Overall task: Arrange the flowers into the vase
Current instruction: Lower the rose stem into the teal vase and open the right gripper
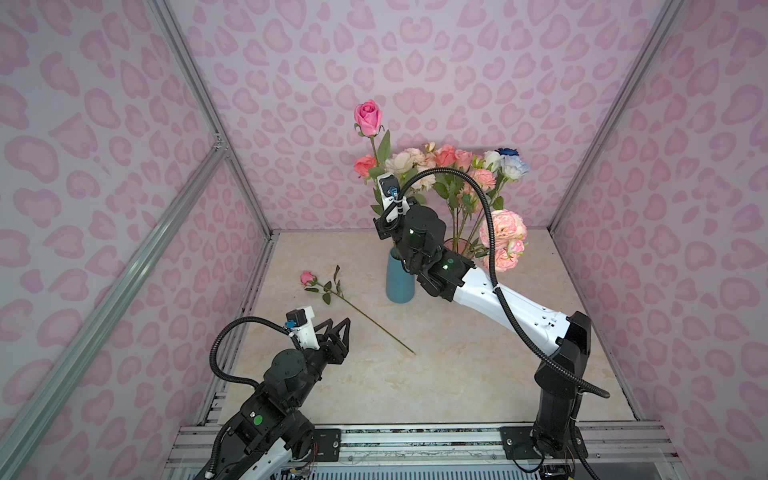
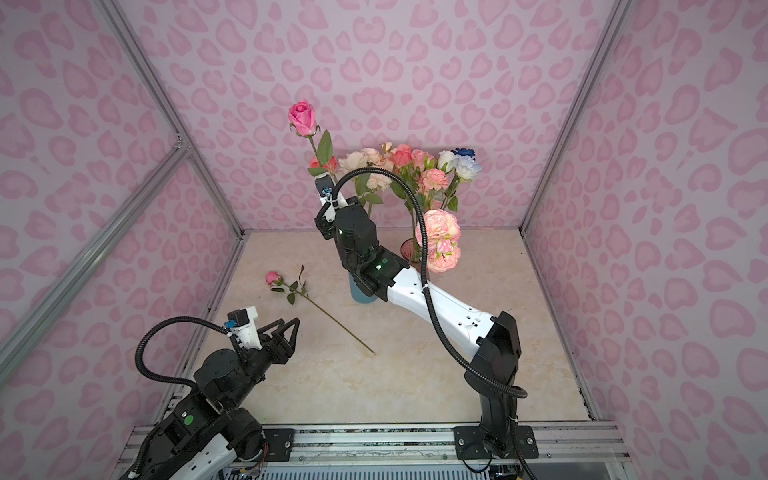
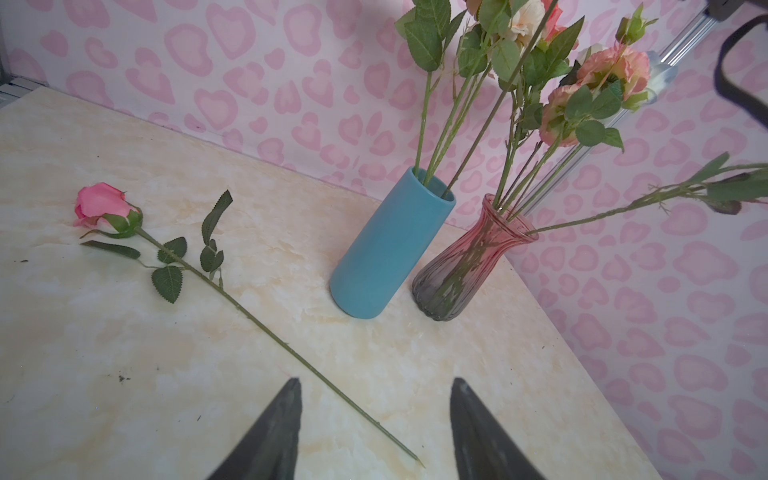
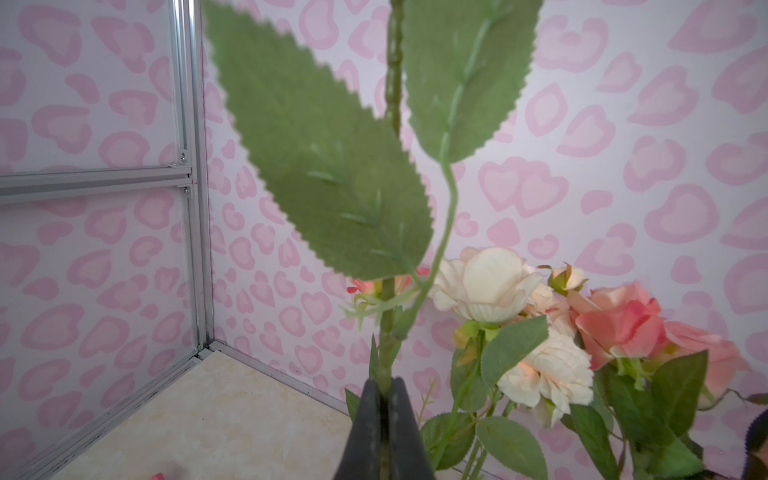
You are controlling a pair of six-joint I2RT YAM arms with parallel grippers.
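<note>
My right gripper (image 4: 384,384) is shut on the green stem (image 4: 386,340) of a tall pink rose (image 1: 368,118), held upright above the blue vase (image 1: 399,282). In the left wrist view the stem's lower end reaches into the blue vase (image 3: 390,245), beside other stems. In both top views the wrist camera hides the right fingers. A second pink rose (image 1: 307,277) lies flat on the table, stem end toward my left gripper (image 1: 338,326). The left gripper (image 3: 376,382) is open and empty, and the stem tip (image 3: 417,459) lies on the table below and to the right of its fingers.
A pink glass vase (image 3: 469,266) stands right of the blue one. It holds pink peonies (image 1: 503,230), coral roses and blue and white roses (image 1: 513,164). The patterned back wall (image 1: 291,124) is close behind the vases. A metal frame post (image 4: 195,208) marks the back left corner.
</note>
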